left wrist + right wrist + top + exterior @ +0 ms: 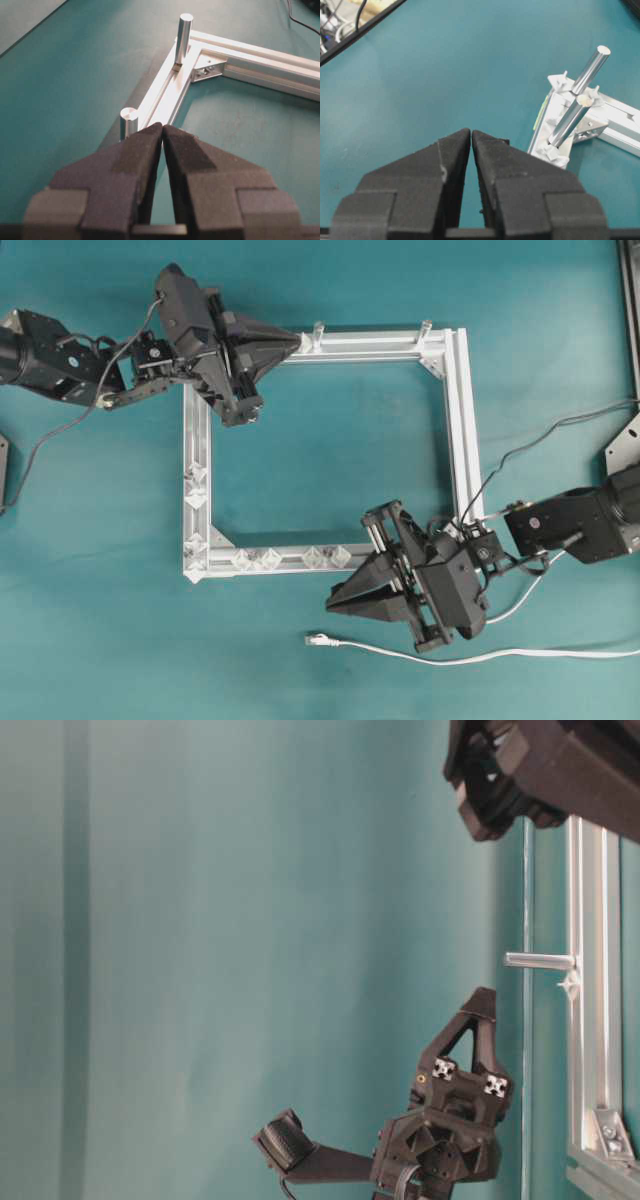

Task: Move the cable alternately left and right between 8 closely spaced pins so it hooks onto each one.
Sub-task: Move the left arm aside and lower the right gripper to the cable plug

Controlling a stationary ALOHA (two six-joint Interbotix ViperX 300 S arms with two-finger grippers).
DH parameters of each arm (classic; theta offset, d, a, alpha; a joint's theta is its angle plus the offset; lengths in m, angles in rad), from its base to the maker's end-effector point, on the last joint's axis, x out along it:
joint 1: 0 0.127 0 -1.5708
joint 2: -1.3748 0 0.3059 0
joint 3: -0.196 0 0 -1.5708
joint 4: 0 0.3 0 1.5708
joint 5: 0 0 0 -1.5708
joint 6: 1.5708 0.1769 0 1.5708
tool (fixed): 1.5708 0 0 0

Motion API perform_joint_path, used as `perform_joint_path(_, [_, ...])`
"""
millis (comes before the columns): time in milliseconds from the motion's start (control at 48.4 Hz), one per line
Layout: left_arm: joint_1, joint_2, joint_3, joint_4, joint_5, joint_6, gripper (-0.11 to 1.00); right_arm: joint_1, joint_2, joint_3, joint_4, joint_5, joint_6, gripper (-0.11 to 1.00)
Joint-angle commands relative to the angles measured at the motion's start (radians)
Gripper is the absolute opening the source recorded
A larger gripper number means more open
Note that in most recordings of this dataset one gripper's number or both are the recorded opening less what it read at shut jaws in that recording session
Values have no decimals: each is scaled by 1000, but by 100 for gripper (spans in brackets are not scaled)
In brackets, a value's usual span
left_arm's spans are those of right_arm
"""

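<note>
A square frame of silver aluminium rails (325,345) lies flat on the teal desk (330,450), about midway across it. Small whitish, translucent diamond-shaped pins sit on the frame: two pairs on the left rail (195,488), and two more pairs along the near rail (290,558), close to the frame's near-left corner. Two upright cylindrical metal posts (318,333) stand on the far rail.

The long thin white cable (430,655) lies loose on the desk toward the near edge, outside the frame. Its small pale plug (316,640) rests below the near rail's middle, and the cord trails away to the desk's right edge. It touches none of the pins.

The left arm's black gripper (297,341) hovers over the frame's far-left corner, pointing along the far rail. From its wrist camera, the dark padded fingers (145,145) are pressed together at the tips, holding nothing, with the nearer post just beyond them.

The right arm's black gripper (332,606) hangs near the frame's near-right corner, between the near rail and the cable, its tip pointing left. Its fingers (457,147) also meet at the tips with only a hairline gap, and nothing sits between them. The plug lies just beside this gripper, apart from it.
</note>
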Motion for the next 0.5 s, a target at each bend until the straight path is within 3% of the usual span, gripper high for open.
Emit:
perform_joint_path(0, [-25,-49,-15,29,52,-9,15,14,-12,-17,-3,-5,12,19])
perform_joint_path(41, [-31,-64,-15,31,100,-9,11,17,-12,-20,-5,8,17,17])
perform_joint_path(103, [-40,-89,-14,32,183,-9,1,21,-14,-29,-3,38,31,5])
perform_joint_path(145, [-44,-107,-11,32,238,-9,0,26,-17,-34,-5,60,41,0])
perform_joint_path(269, [-66,-167,-5,35,347,-2,0,32,-41,-49,-5,127,71,0])
perform_joint_path(476, [-92,-276,28,35,368,-8,0,38,-120,-92,-5,318,164,0])
